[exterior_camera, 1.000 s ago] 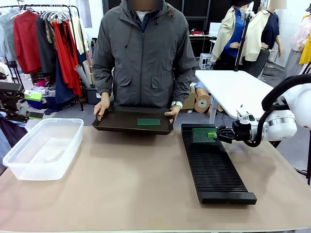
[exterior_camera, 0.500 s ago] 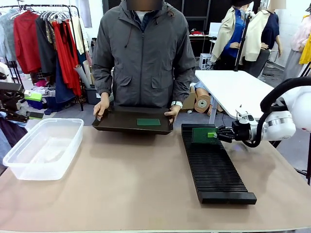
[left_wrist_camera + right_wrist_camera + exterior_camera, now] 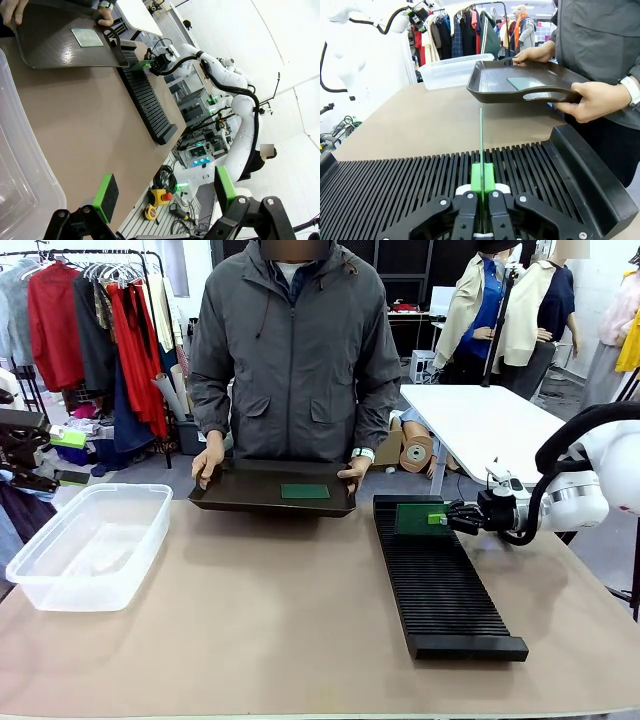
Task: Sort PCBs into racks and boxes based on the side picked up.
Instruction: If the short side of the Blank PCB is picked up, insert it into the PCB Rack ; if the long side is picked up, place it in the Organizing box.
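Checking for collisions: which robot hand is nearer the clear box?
Left. The left hand hovers beside the clear box; the right hand is across the table, holding a PCB at the rack.

Shows PCB [image 3: 481, 135] edge-on in right wrist view, faces untellable; hides its lower edge between the fingers [image 3: 466, 210]; crops box [image 3: 35, 145] at left wrist view's edge.

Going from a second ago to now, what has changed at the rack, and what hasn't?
The right pincer, shut on the upright PCB, dipped very slightly over the far end of the rack. The board's near face went from light and speckled to even green, so it seems to have tilted a little. Nothing was let go. The black tray and the clear box stayed put.
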Available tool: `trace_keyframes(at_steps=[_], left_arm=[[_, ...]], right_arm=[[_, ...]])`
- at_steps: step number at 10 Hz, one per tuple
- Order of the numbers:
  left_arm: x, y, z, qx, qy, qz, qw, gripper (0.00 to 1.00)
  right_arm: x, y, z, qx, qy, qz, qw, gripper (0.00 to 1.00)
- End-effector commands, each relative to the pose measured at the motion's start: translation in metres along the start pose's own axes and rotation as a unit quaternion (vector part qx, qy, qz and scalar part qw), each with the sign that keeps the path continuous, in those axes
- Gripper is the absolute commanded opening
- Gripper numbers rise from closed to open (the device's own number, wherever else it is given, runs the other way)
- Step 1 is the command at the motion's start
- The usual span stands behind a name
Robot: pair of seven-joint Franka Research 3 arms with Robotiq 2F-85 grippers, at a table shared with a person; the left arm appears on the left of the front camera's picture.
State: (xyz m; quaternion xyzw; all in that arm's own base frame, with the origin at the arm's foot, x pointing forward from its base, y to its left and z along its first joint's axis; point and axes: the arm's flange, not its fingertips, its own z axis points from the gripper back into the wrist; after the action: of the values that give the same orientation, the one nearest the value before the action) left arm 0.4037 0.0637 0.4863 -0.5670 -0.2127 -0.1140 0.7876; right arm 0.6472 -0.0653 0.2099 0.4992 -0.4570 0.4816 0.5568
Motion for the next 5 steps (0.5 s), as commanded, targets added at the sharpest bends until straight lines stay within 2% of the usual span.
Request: trace_keyframes(at_steps=[1, 5], left_arm=[[-0.0010, -0.0024, 0.0013, 0.000, 0.003, 0.001, 1.000, 1.00], [-0.0010, -0.0024, 0.0013, 0.000, 0.003, 0.001, 1.000, 1.00]], right_arm=[[0.0007, -0.0061, 0.0007, 0.024, 0.004, 0.000, 1.000, 0.00], [0.0003, -0.0065, -0.0020, 0.044, -0.007, 0.000, 0.999, 0.00]])
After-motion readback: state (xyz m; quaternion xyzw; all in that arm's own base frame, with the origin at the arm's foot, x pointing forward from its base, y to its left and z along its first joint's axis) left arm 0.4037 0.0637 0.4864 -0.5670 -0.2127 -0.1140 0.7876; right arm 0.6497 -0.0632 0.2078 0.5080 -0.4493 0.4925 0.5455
